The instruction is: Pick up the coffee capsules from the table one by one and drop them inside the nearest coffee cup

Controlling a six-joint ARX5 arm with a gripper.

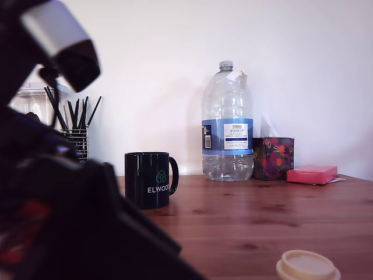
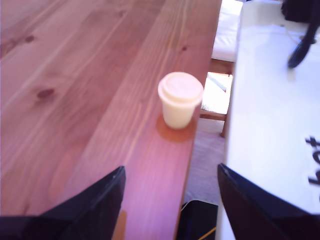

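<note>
In the exterior view, the arm (image 1: 64, 221) fills the left side as a dark, blurred mass. Behind it stand a clear container (image 1: 32, 102) and a mesh holder (image 1: 77, 143) of black pens. To the right of these, the black mug (image 1: 148, 178) stands upright on the table (image 1: 262, 216), with its handle toward the exterior view's right. Further right, at the wall, stand a large water bottle (image 1: 227, 128), a patterned tissue box (image 1: 274, 157) just beside it, and a flat pink box (image 1: 312, 174). One cream capsule (image 1: 308, 265) sits at the lower right of this view, well apart from the mug.

In the wrist view, the gripper (image 2: 170, 170) is released: the two dark fingers (image 2: 95, 205) are spread wide and nothing lies between them. The capsule (image 2: 180, 100) stands with its rim up, ahead of the fingers and clear of both, close to the table edge. Past the edge lies a white surface (image 2: 270, 115).
</note>
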